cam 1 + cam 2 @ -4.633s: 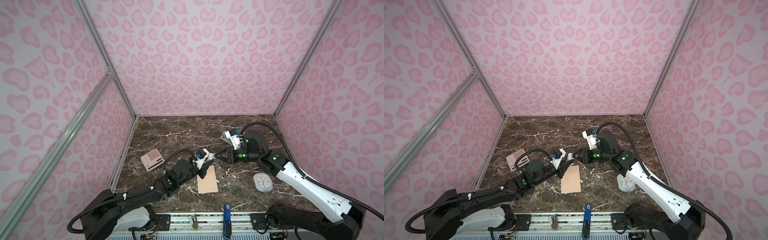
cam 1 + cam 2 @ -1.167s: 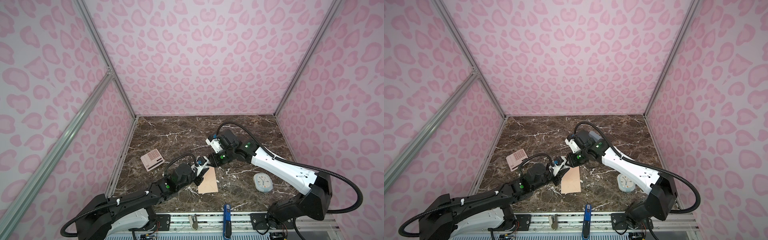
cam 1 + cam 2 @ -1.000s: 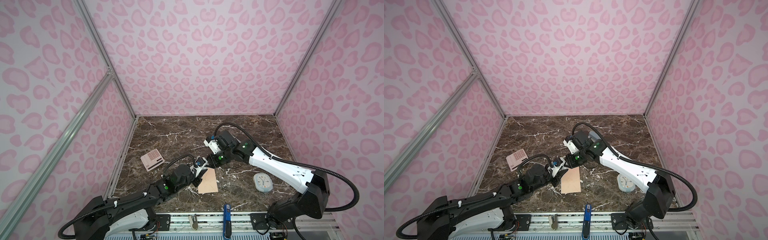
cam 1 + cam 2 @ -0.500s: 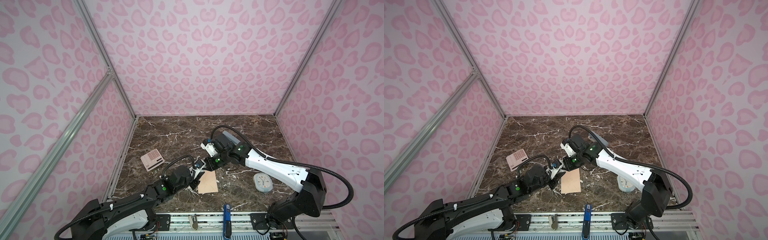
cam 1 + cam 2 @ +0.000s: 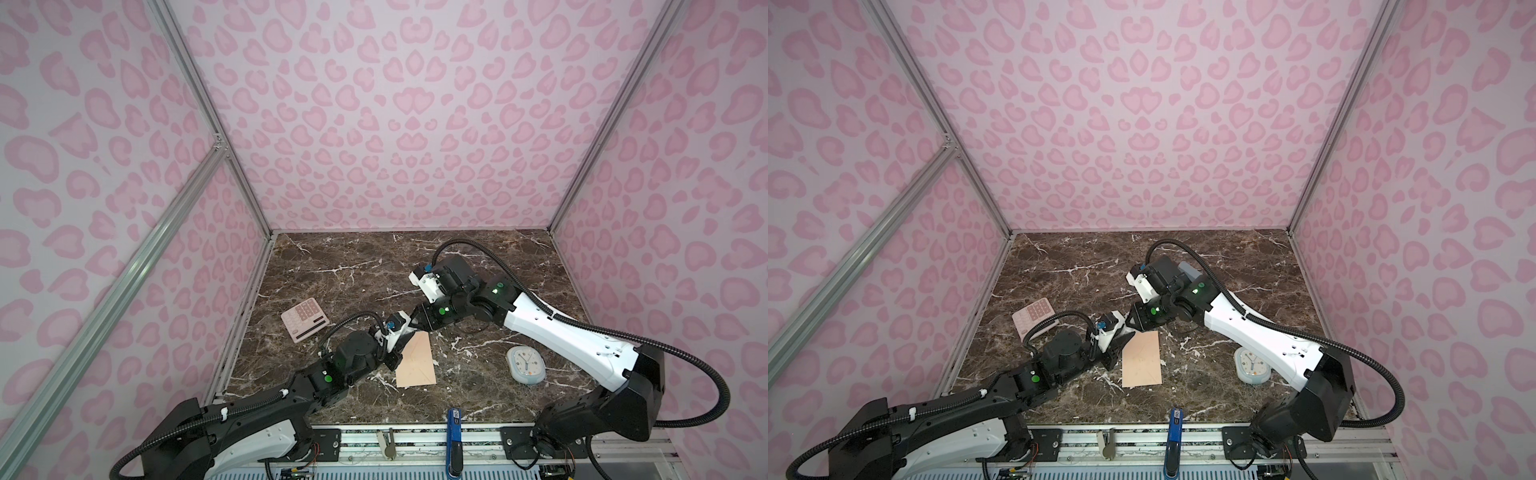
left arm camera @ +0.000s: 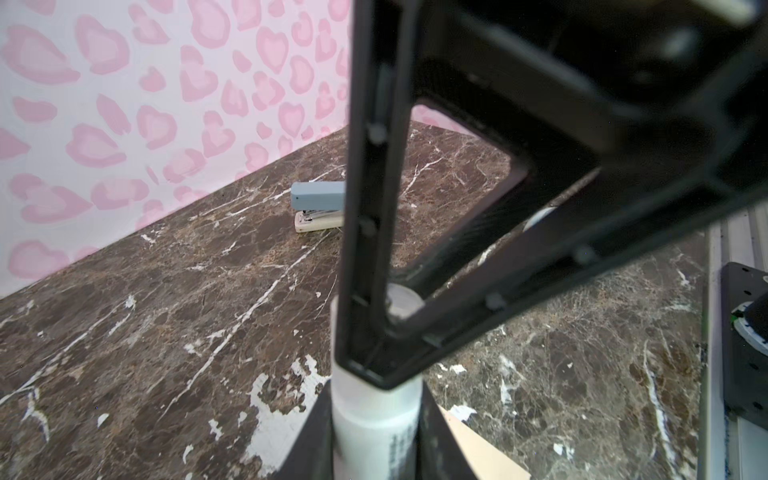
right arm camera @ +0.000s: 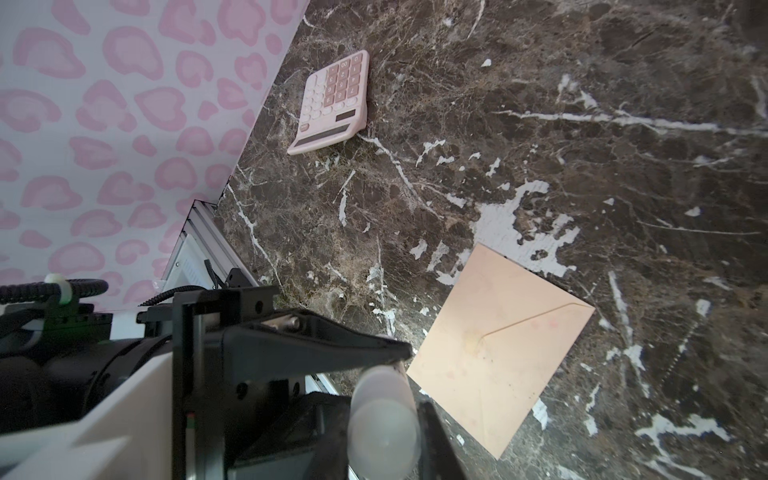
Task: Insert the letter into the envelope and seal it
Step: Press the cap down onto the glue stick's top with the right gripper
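The left claw (image 6: 376,434) and right claw (image 7: 384,422) both clamp one smooth white tube (image 6: 374,409) (print along its side). Flat peach paper envelope (image 5: 417,365), lower centre, on veined marble (image 5: 353,266).

- The envelope (image 5: 417,361) is a flat peach-orange paper rectangle, seen in both top views (image 5: 1142,360).
- It lies flat on the dark marble tabletop (image 5: 478,395), in the near half, slightly left of centre.
- Its long sides run roughly from near to far, only slightly skewed.
- The flap side faces up, with the triangular flap folded down onto the body, so the outline is a plain rectangle.
- The right wrist view (image 7: 498,345) shows the flap's edges meeting at a point near the middle, with a small yellowish smudge there.
- Whether the flap is stuck down cannot be told.
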`<move>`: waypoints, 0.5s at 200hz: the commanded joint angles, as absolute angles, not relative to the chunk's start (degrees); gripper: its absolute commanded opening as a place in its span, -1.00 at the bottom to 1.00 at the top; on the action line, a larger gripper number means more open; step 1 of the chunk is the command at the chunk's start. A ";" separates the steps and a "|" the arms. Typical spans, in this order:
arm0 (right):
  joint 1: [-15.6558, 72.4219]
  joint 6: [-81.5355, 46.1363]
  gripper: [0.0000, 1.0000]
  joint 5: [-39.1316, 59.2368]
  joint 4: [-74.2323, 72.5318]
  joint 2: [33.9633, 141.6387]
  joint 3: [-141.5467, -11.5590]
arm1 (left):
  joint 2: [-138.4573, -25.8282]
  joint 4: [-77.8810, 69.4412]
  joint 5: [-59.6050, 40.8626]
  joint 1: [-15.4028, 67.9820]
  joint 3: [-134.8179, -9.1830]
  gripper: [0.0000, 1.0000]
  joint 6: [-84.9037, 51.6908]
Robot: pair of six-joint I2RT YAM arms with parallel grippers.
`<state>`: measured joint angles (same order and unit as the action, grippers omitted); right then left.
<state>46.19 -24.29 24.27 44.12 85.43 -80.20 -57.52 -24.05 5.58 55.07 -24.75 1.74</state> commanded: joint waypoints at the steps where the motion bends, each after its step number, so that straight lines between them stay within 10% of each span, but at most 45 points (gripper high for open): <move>1: 45.49 -22.86 -0.66 17.31 50.70 85.89 -80.85 | -56.34 -40.43 4.33 55.11 -25.00 -0.92 2.64; 100: 44.17 -22.86 -0.46 16.85 51.06 83.58 -83.15 | -57.12 -40.15 3.65 55.11 -25.26 -0.92 2.30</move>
